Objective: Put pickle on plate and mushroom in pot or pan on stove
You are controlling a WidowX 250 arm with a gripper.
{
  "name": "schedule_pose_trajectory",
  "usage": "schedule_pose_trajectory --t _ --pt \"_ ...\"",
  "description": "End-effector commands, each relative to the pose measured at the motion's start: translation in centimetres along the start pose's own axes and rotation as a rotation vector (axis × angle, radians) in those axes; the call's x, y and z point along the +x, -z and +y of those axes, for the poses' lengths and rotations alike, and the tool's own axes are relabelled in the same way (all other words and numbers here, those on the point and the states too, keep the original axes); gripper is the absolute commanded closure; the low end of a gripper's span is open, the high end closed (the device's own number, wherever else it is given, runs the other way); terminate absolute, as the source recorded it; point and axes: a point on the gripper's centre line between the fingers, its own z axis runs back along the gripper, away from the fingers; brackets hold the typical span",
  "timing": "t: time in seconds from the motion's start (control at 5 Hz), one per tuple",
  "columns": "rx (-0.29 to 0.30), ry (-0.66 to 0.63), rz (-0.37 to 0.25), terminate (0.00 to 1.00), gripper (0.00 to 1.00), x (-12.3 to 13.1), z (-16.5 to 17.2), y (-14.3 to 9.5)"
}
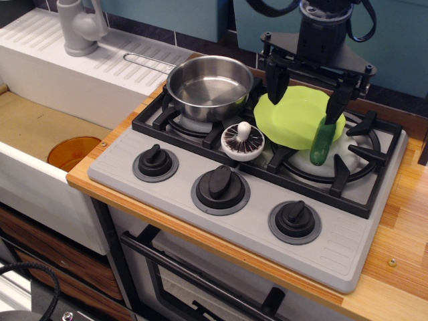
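Observation:
The dark green pickle (322, 142) leans on the front right rim of the lime-green plate (294, 119), its lower end over the right burner. The plate rests on the grates of the grey stove (234, 212). My gripper (306, 93) hangs open just above the plate; its right finger (336, 101) ends close above the pickle's top, and it holds nothing. The mushroom (243, 140) lies cap down, stem up, on the grate in front of the steel pot (210, 83). The pot sits empty on the rear left burner.
Three black knobs (220, 185) line the stove's front. A sink at the left holds an orange bowl (72, 152); a grey faucet (80, 27) stands behind it. The wooden counter (401, 221) runs along the stove's right side.

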Motion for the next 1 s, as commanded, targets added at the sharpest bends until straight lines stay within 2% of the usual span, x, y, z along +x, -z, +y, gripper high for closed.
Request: schedule_pose_trajectory --t 0.0,0.2,0.8 --pt "0.035 -0.033 -0.159 0.0 0.0 0.4 1.1 -1.9" --pt "0.075 -0.041 -0.216 0.0 0.0 0.2 2.2 -1.7" --pt "0.074 -0.038 -0.247 0.0 0.0 -0.3 4.0 -0.7"
